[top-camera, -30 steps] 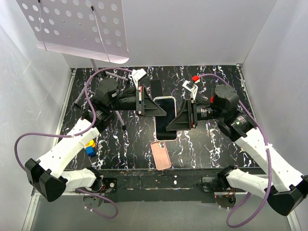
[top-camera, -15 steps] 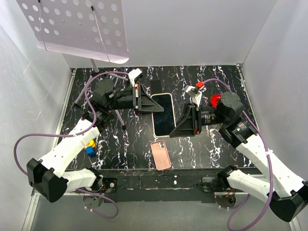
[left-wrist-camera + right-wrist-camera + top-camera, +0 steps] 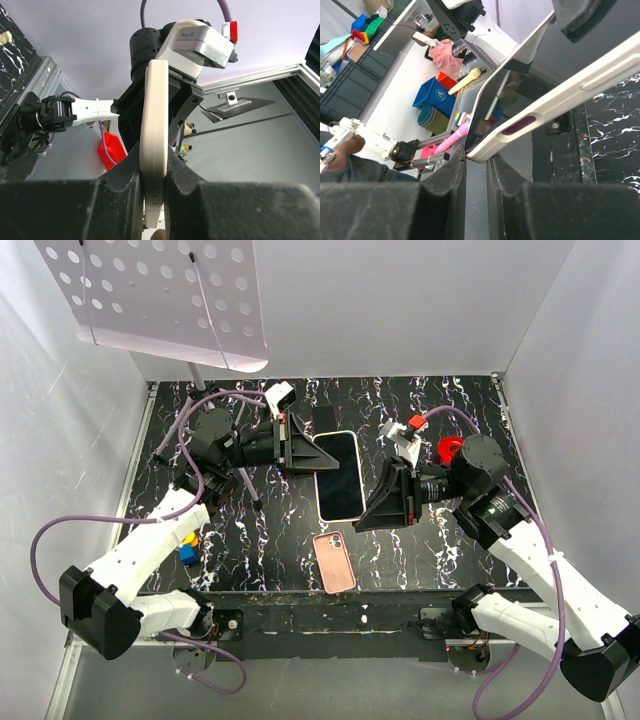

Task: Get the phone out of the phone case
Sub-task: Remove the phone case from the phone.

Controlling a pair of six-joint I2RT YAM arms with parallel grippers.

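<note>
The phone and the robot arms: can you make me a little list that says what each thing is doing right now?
phone: white-edged phone, screen up, held above the table
left gripper: pinching the phone's far-left edge
right gripper: at the phone's near-right corner; the right wrist view shows the corner between its fingers, but contact is unclear
pink case: empty, flat on the table near the arm bases, nothing touching it
table: black marble top
small blocks: blue and yellow, by the left arm
task state: phone looks still in its white case
</note>
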